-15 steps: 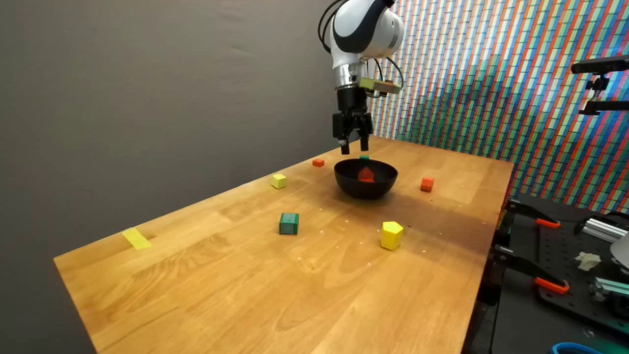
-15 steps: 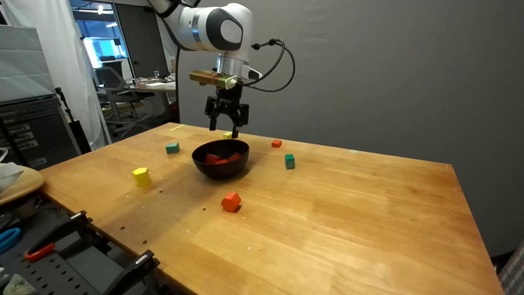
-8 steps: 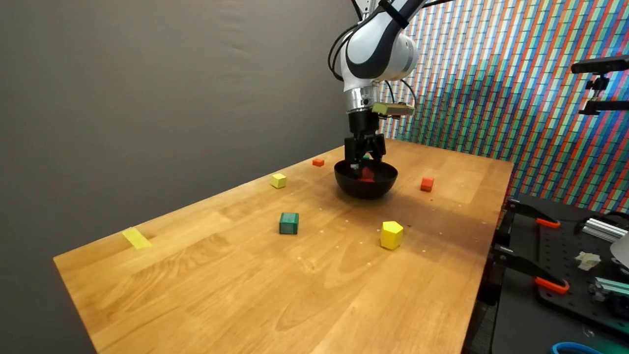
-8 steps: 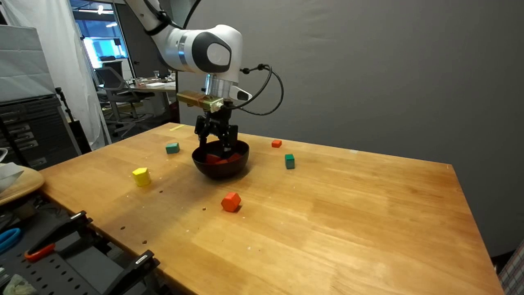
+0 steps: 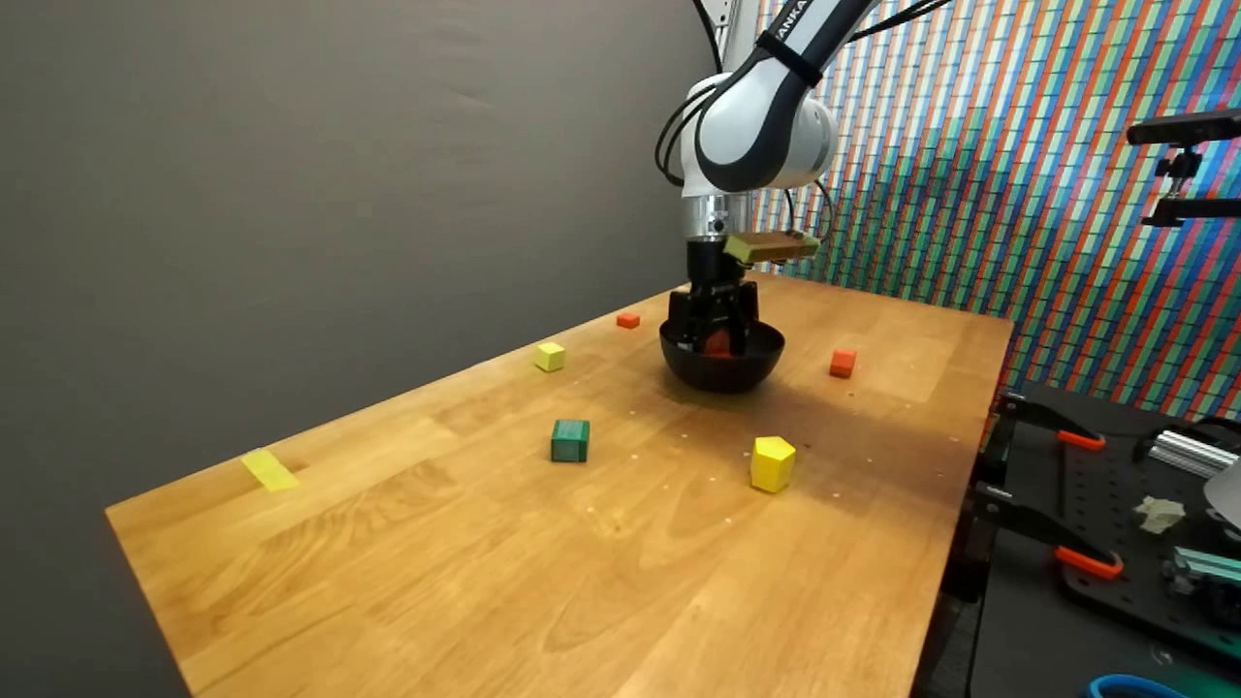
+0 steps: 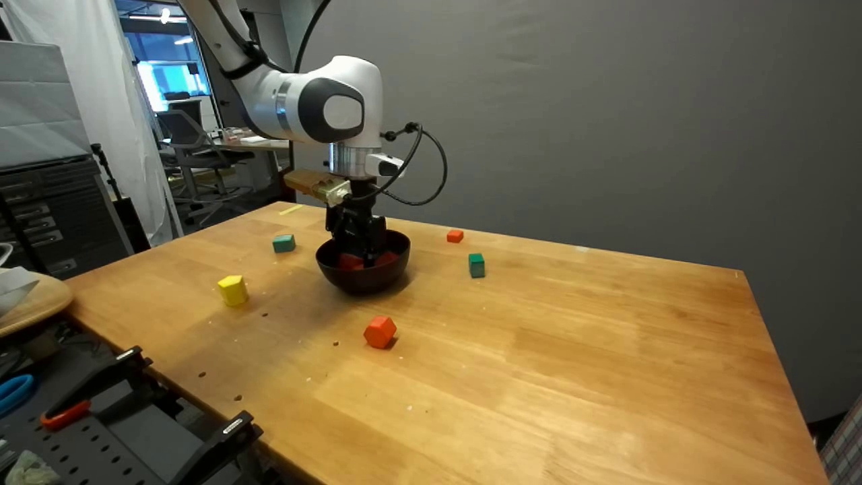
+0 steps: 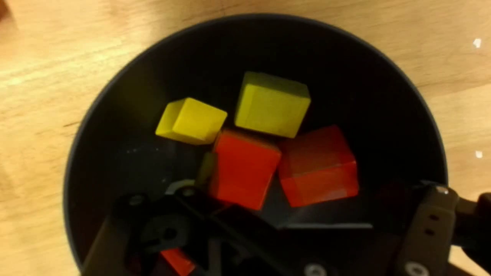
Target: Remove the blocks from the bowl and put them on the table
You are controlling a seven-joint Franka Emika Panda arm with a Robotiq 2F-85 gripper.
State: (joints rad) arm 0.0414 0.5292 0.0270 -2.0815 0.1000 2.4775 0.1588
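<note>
- Surface [image 6: 572, 377]: smooth wood, grain showing, softly glossy.
- Bowl [image 6: 363, 280]: smooth, dark, low sheen; material unclear.
- Blocks [image 7: 245, 170]: smooth, mostly matt.
- End effector [image 5: 713, 341]: matt black, with shiny, metal-looking screw heads [image 7: 315, 270].
- Arm [image 6: 269, 101]: smooth, plastic-looking white shell; collar [image 6: 351, 160] of bright polished metal.
- Backdrop [image 5: 339, 194]: matt, faintly creased.
- Sheet [image 6: 101, 87]: cloth-like.

In both exterior views, a grey wall [image 5: 339, 213] and a yellow tape strip [image 5: 270, 470] are seen. In an exterior view, two orange-tipped clamps [image 5: 1088, 562] are shown near a perforated black board [image 5: 1096, 494], and a multicoloured backdrop [image 5: 970, 174] is displayed. In an exterior view, an office chair [image 6: 183, 131] is glimpsed beyond a white curtain [image 6: 87, 67].
</note>
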